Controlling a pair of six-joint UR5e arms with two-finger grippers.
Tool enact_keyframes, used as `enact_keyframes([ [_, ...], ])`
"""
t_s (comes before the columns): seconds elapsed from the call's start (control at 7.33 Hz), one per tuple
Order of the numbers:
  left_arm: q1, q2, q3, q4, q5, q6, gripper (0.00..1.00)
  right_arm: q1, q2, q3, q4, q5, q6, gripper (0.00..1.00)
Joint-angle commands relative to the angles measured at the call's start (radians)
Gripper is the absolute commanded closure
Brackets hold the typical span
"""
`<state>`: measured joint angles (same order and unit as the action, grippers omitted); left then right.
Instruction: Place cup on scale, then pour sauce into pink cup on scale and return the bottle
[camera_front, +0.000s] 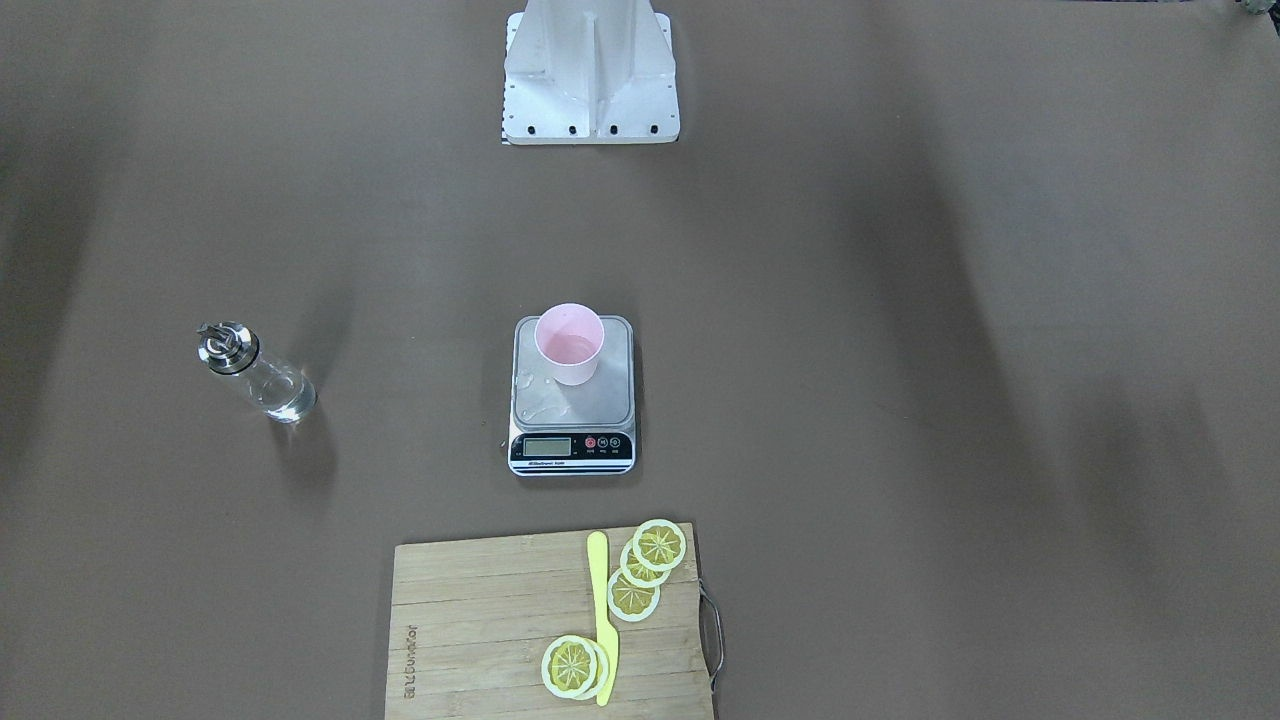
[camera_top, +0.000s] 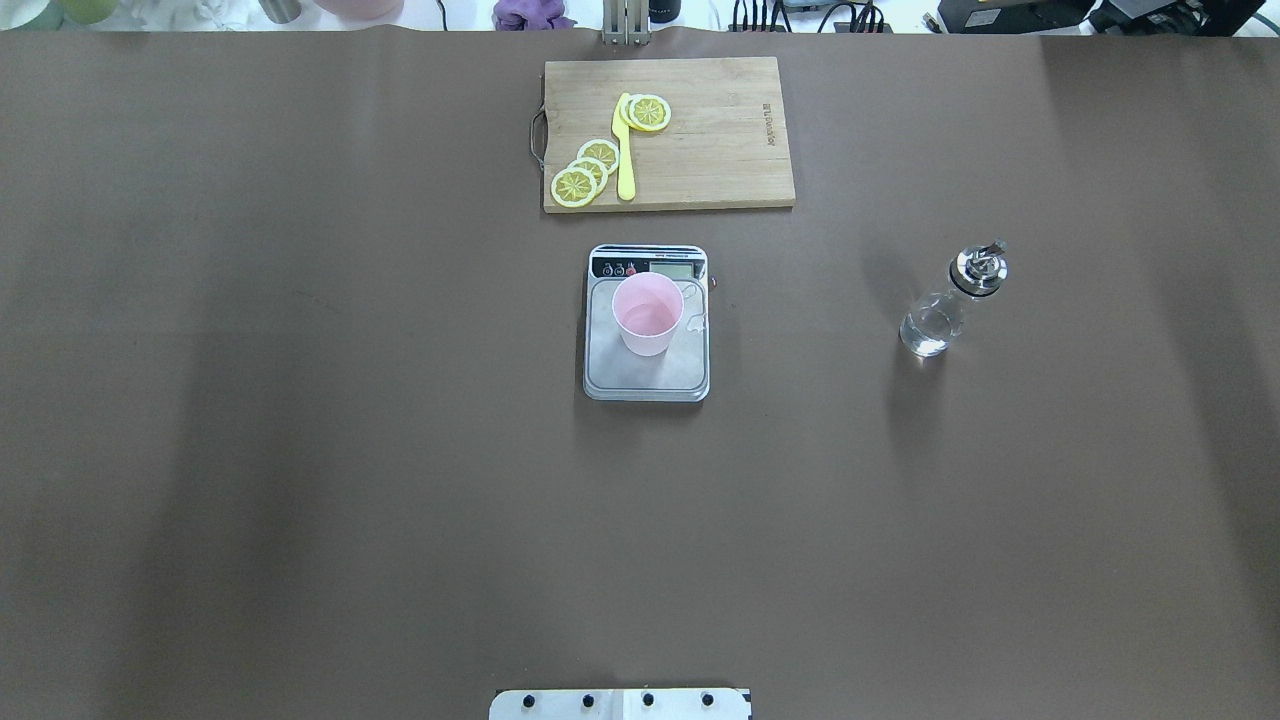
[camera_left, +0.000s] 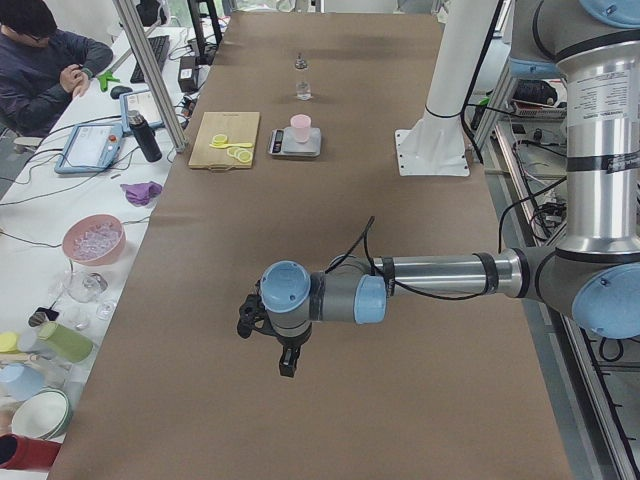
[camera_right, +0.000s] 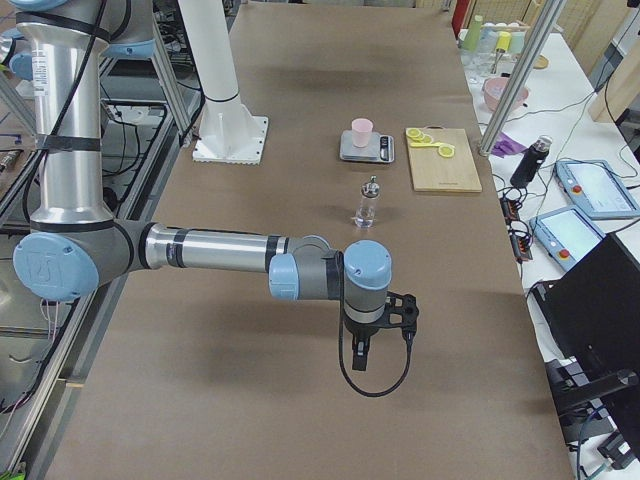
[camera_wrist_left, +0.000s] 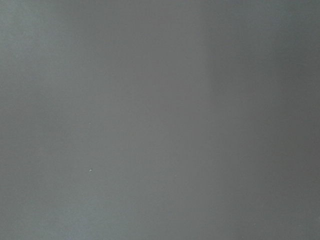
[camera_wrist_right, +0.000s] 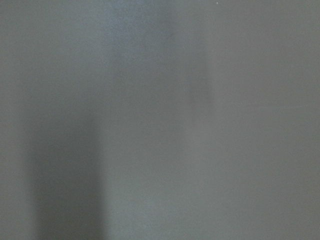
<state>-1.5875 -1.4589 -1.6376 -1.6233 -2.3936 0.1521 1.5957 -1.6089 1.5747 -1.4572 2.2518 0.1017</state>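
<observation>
Nearest, the left fingers (camera_left: 287, 365) and right fingers (camera_right: 358, 357) hang over the worktop (camera_left: 400, 400), spread impossible to tell. The bottle (camera_front: 262, 380) stands well apart from the cup (camera_front: 569, 343) on the scale (camera_front: 595, 400). Smooth glass, probably slippery and breakable: grip the body under the collar.

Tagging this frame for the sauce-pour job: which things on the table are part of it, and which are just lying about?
Job:
- cup, standing on the scale
- bottle holding clear sauce, upright and apart from the scale

Lying about:
- cutting board
- lemon slices on it
- yellow knife on it
</observation>
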Motion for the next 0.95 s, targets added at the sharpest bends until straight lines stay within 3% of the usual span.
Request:
enact_keyframes([
  [0.0, -0.002, -0.005, -0.053, 0.098, -0.001, 0.007, 0.01, -0.007, -0.005, -0.015, 0.037, 0.0, 0.001, 0.0],
  [0.41, -0.003, -0.011, -0.056, 0.152, 0.027, 0.096, 0.01, -0.007, -0.022, -0.036, 0.118, 0.014, -0.007, 0.0],
  [0.55, -0.002, -0.008, -0.056, 0.151, 0.027, 0.098, 0.01, -0.007, -0.048, -0.041, 0.124, 0.063, -0.016, 0.0],
  [0.82, -0.002, -0.006, -0.056, 0.149, 0.028, 0.098, 0.01, -0.007, -0.055, -0.03, 0.126, 0.071, -0.02, 0.0],
])
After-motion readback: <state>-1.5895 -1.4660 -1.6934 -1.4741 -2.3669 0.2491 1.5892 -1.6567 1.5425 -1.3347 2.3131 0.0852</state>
